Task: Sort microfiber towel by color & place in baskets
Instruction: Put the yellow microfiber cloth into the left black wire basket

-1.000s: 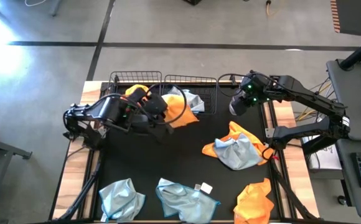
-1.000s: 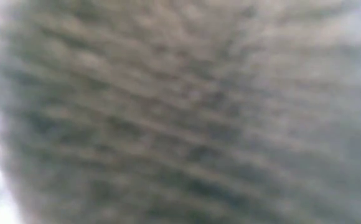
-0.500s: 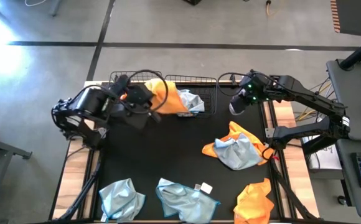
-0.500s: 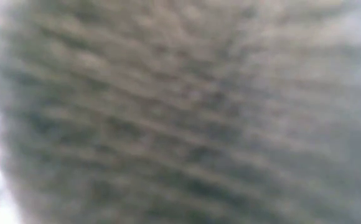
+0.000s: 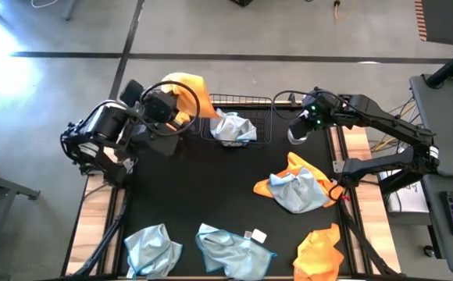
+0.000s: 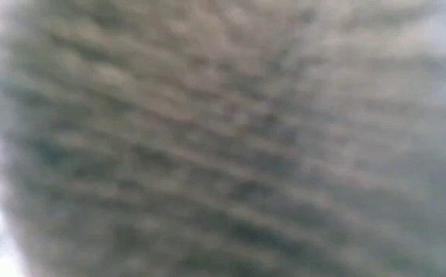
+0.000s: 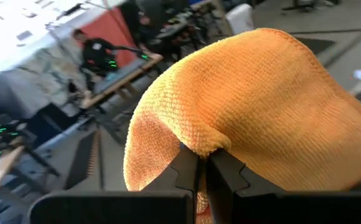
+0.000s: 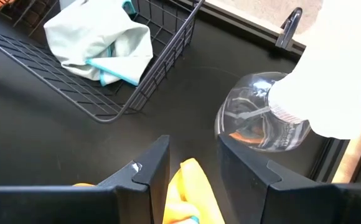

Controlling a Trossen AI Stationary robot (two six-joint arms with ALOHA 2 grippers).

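Black table mat (image 5: pixel 211 195) over a grey concrete floor, two wire baskets along its far edge. Left gripper (image 7: pixel 202 167) is raised over the far left corner, above the left basket, jaws pinched shut on a fold of an orange towel (image 5: pixel 189 92); the cloth bunches up over and past the fingertips, draping down both sides, long axis roughly along the far edge toward the right basket (image 5: pixel 242 101). That basket holds one crumpled blue-grey towel (image 5: pixel 233 129). Right gripper (image 8: pixel 192 163) hovers near the far right corner, jaws apart and holding nothing, with a clear spray bottle (image 8: pixel 274 121) just ahead. Mid-right lies an orange-and-blue pile (image 5: pixel 297 186); near edge has two blue towels (image 5: pixel 152 248) (image 5: pixel 230 248) and an orange one (image 5: pixel 320 251). Low view is blurred, nothing readable.
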